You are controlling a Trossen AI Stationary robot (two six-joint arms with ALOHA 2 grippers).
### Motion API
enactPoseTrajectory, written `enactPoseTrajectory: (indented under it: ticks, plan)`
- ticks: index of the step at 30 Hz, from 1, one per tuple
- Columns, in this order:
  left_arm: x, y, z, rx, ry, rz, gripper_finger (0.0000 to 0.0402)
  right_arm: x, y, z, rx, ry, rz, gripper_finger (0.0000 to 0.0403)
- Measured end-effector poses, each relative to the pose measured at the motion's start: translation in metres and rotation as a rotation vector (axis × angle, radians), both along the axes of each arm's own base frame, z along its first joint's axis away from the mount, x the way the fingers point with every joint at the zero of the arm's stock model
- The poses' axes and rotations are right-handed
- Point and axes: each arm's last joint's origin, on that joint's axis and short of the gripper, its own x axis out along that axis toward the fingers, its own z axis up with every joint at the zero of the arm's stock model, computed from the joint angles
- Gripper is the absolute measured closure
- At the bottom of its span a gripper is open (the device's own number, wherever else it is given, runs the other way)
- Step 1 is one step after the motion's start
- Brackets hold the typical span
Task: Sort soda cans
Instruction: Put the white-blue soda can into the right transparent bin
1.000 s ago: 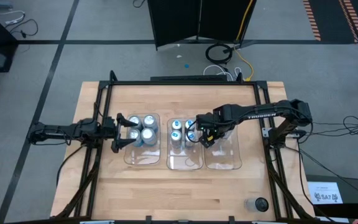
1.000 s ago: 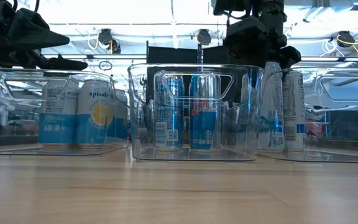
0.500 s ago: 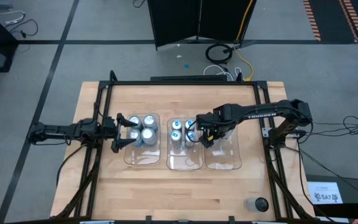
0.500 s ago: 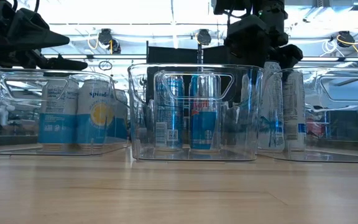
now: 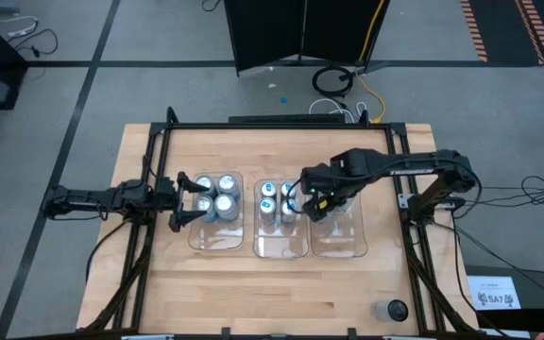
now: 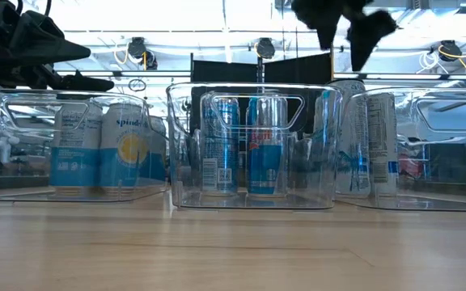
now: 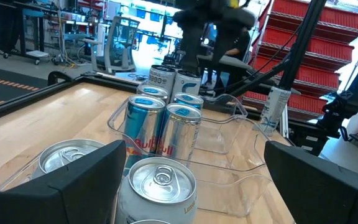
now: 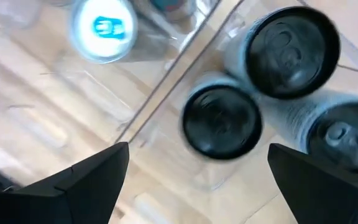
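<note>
Three clear bins stand side by side on the table. The left bin holds several silver-topped soda cans. The middle bin holds cans with blue-marked tops. Three dark-topped cans stand on their bases in the right bin. My right gripper hangs open above those dark cans, pointing down, clear of them. My left gripper waits open and level at the left bin's left end, touching nothing.
A small dark round thing lies near the table's front right corner. Bare wood stretches in front of the bins. A black frame rail runs along the table's far edge.
My right gripper has risen straight up out of the right bin, away from the top of a dark-topped can. That can stays standing in the bin.
</note>
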Motion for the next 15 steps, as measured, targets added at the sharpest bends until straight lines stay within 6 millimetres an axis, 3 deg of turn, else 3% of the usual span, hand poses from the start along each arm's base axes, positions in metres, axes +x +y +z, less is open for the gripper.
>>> enactPoseTrajectory:
  ticks: [4,15]
  plan:
    - [0.0,0.0,0.0,0.0,0.0,0.0,0.0012,-0.004,0.021,0.015,-0.025,-0.022,0.028,0.0025]
    - [0.0,0.0,0.0,0.0,0.0,0.0,0.0012,-0.044,0.114,0.014,-0.014,0.11,0.094,0.0025]
